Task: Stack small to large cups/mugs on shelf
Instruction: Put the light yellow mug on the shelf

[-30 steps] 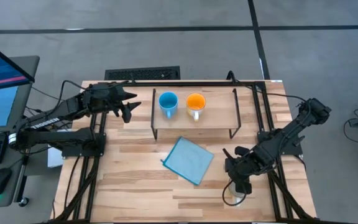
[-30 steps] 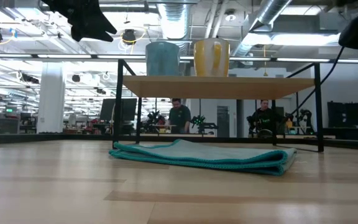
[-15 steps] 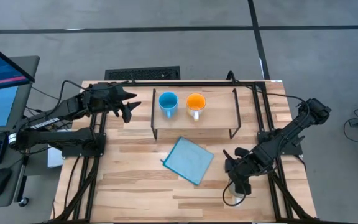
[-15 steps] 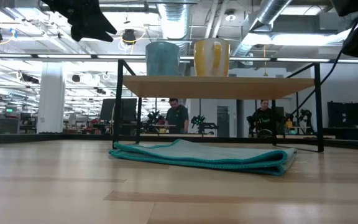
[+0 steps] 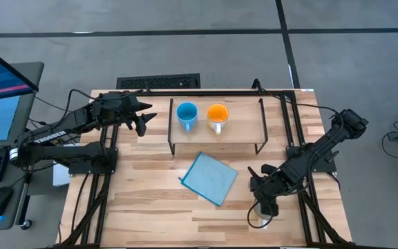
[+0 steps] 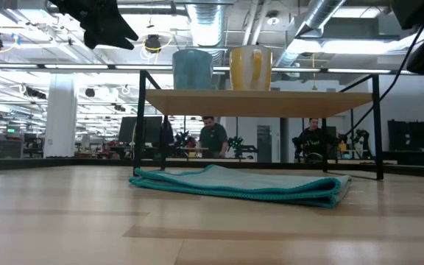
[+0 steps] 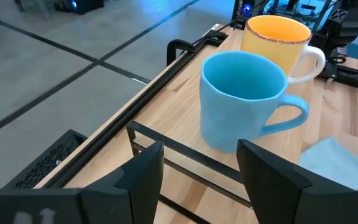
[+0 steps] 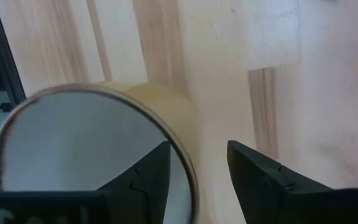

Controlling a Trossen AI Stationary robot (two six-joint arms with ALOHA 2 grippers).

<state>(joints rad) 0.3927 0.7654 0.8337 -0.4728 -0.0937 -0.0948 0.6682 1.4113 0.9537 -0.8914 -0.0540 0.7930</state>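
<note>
Low in the right of the high view, my right gripper is hovering, fingers apart, straddling the cream mug's rim on the table, far nearer it than my left gripper, waiting open beside the shelf.

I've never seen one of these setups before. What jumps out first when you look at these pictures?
Two bright mugs stand side by side on a low wooden shelf at the table's far side: a light-blue mug and an orange mug. A blue cloth lies flat in front of the shelf. The left gripper hangs open just left of the shelf, while the right gripper is down at the near right corner, open over a cream mug.
</note>
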